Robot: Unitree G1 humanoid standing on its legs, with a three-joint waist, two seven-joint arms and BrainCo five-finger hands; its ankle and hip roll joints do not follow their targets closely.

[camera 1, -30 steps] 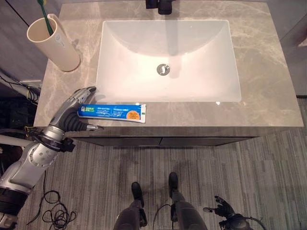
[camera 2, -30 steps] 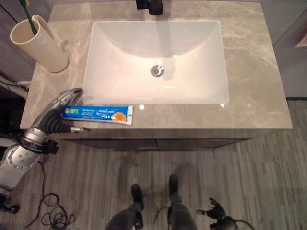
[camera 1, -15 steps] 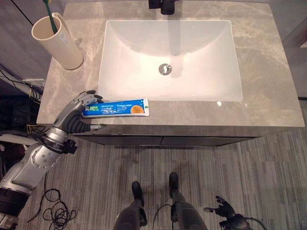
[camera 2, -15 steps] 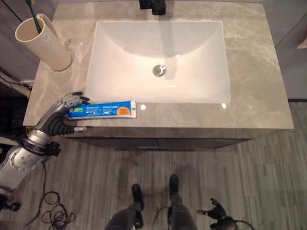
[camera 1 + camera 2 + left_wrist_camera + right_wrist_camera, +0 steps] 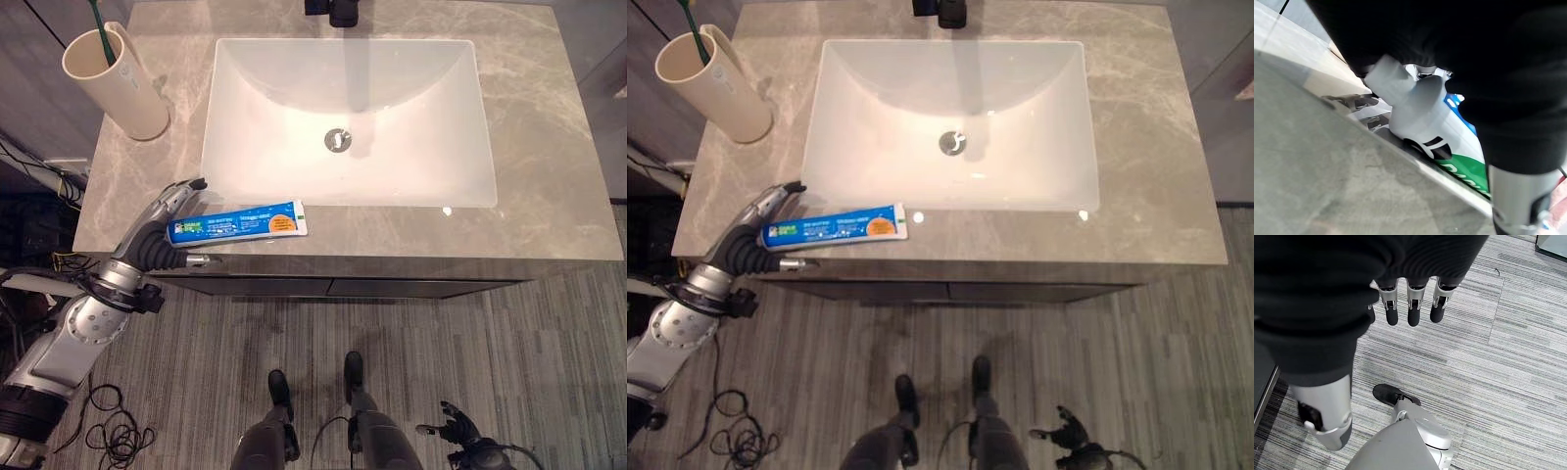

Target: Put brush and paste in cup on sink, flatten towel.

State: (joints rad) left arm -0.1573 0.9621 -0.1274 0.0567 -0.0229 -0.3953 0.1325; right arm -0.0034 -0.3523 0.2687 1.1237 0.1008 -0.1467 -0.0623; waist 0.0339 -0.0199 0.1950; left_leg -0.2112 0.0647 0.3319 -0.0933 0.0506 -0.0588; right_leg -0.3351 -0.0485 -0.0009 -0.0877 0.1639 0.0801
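A grey marbled vanity top (image 5: 549, 196) is spreading across the head view, with a white basin (image 5: 343, 117) sunk in its middle and a dark tap (image 5: 333, 10) at twelve o'clock. One beige cup (image 5: 113, 83) is standing at about ten o'clock, and one green-handled brush (image 5: 98, 24) is already poking out of it. One blue toothpaste tube (image 5: 237, 223) is lying flat along the front rim at about seven o'clock, cap end towards the left hand (image 5: 162, 230). That hand is reaching in with fingers nearly straight behind the tube and thumb in front, bracketing the white cap (image 5: 1400, 93) but not clamping it. The right hand (image 5: 1410, 308) is hanging low over the floor, fingers relaxed. No towel is in sight.

I'm judging the tube light, soft-bodied and glossy, so likely slippery; the stiffer shoulder by the cap looks like the safest pinch.
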